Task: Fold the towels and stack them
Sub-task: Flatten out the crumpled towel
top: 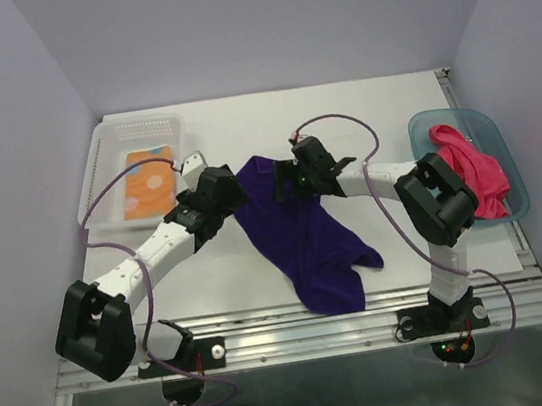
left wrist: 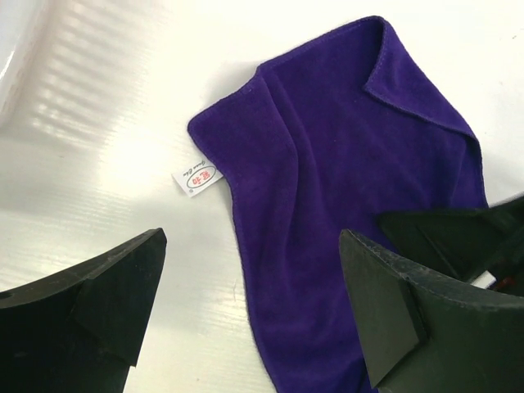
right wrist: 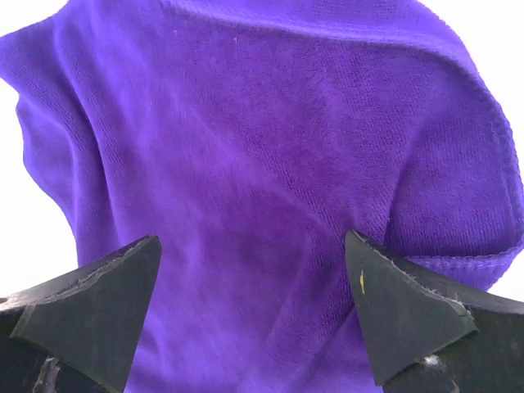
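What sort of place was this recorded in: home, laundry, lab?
Most likely a lab test cell: a white table boxed in by plain walls, two arms bolted to an aluminium rail, an orange towel staged in a clear basket, a pink towel in a teal tub.

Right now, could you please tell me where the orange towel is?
In the top view, the orange towel lies inside the clear basket at the far left, to the left of the spread-out purple towel.
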Action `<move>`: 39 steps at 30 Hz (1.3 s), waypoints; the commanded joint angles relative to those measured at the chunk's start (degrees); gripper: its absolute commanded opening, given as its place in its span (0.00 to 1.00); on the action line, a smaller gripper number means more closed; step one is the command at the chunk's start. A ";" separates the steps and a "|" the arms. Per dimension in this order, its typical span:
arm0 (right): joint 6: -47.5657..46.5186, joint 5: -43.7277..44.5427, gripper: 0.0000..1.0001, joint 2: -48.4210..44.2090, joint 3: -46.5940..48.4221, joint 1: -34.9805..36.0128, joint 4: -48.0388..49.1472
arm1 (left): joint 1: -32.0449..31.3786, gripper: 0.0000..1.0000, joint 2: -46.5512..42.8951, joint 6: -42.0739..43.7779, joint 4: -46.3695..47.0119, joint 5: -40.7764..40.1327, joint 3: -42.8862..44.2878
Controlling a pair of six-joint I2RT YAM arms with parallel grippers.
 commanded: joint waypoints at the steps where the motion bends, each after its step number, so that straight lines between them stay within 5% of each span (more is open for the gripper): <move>1: 5.15 2.40 0.99 -4.82 -12.13 -0.68 -0.03 | 0.41 0.99 2.86 2.77 4.39 0.98 1.98; 7: 15.44 14.17 0.99 -13.27 -26.10 -0.59 -4.14 | 1.20 0.99 10.05 6.37 7.29 5.11 6.45; 12: 17.74 15.86 1.00 -22.22 -32.54 -0.68 -5.82 | 1.29 0.99 15.25 9.80 9.31 8.97 9.80; 27: 9.91 24.91 1.00 -27.88 -18.13 -0.68 -10.05 | 2.34 0.95 28.79 14.82 10.11 15.04 17.98; 39: 10.27 22.72 1.00 -24.53 -15.75 -5.33 -8.55 | -1.17 0.65 38.09 15.26 5.73 7.23 25.79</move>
